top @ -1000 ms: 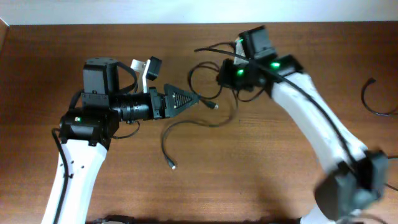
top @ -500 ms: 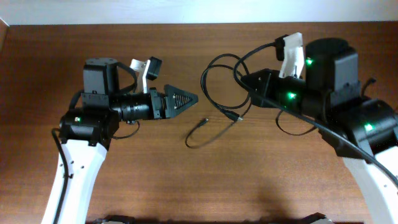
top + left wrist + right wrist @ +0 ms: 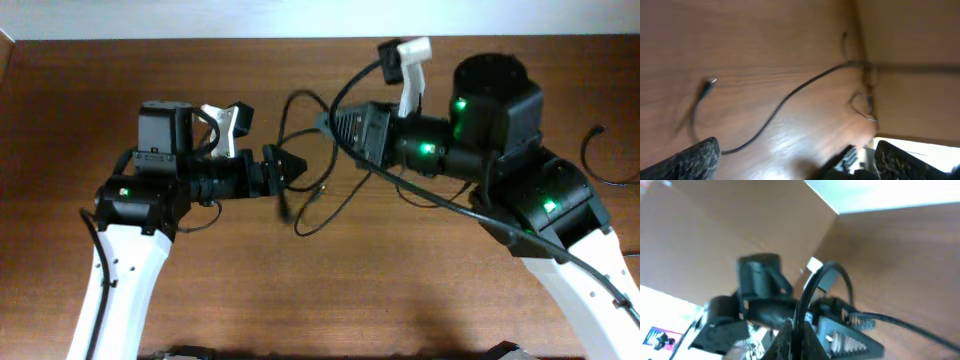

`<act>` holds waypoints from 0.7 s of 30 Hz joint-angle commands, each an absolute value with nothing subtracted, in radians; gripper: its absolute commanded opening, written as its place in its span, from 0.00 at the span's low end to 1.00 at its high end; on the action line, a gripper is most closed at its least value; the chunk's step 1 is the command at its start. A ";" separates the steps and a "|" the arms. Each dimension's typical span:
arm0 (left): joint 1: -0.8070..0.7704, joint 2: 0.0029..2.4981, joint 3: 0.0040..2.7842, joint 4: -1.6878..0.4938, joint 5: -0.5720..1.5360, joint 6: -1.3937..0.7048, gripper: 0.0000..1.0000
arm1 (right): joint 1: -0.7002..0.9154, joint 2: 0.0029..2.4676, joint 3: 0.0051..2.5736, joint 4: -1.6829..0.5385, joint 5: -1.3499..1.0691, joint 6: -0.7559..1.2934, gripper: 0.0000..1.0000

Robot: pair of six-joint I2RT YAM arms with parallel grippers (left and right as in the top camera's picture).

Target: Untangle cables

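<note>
Cables sit pinched in the closed right gripper, one strand drooping down-left to the table just past the wide-open, empty left gripper, which is nearer the loose plug; a separate cord lies well apart, far right.

Thin black cables, loosely looped

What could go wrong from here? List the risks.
1. The right gripper is shut on a cable whose loops hang close to the open left gripper; pulling might snag them on it.
2. Both grippers sit close together, so they could collide.
</note>
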State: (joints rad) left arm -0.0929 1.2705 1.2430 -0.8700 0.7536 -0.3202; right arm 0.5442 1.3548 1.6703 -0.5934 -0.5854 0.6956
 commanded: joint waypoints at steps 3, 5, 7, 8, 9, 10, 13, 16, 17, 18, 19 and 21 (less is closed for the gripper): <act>-0.089 1.262 1.246 -0.907 0.634 -0.229 0.99 | 0.466 1.251 1.689 -0.466 -0.591 0.724 0.04; -0.089 1.262 1.246 -0.907 0.620 -0.229 0.99 | 0.434 1.230 1.690 -0.451 -0.591 0.743 0.04; -0.089 1.262 1.246 -0.908 0.616 -0.229 0.99 | 0.390 1.210 1.690 -0.401 -0.591 0.765 0.04; -0.089 1.262 1.246 -0.911 0.612 -0.229 0.99 | 0.379 1.206 1.690 -0.381 -0.591 0.783 0.04; -0.089 1.262 1.246 -0.915 0.612 -0.229 0.99 | 0.355 1.196 1.690 -0.347 -0.591 0.796 0.04; -0.089 1.262 1.246 -0.920 0.612 -0.229 0.99 | 0.344 1.190 1.690 -0.330 -0.591 0.796 0.04; -0.089 1.262 1.246 -0.923 0.612 -0.229 0.99 | 0.297 1.177 1.690 -0.255 -0.591 0.826 0.04; -0.089 1.262 1.246 -0.937 0.607 -0.229 0.99 | 0.247 1.175 1.691 -0.249 -0.592 0.852 0.04; -0.089 1.262 1.246 -0.941 0.601 -0.229 0.99 | 0.222 1.175 1.691 -0.248 -0.592 0.855 0.04; -0.089 1.262 1.246 -0.942 0.601 -0.229 0.99 | 0.206 1.173 1.691 -0.255 -0.598 0.855 0.04; -0.089 1.262 1.246 -0.949 0.602 -0.229 0.99 | 0.191 1.173 1.691 -0.297 -0.607 0.854 0.04; -0.089 1.262 1.246 -0.962 0.606 -0.229 0.99 | 0.181 1.182 1.690 -0.550 -0.609 0.785 0.48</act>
State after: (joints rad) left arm -0.0921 1.2625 1.2476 -0.9531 0.6113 -0.2493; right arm 0.1940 1.1725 1.6810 -0.4015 -0.6010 0.8387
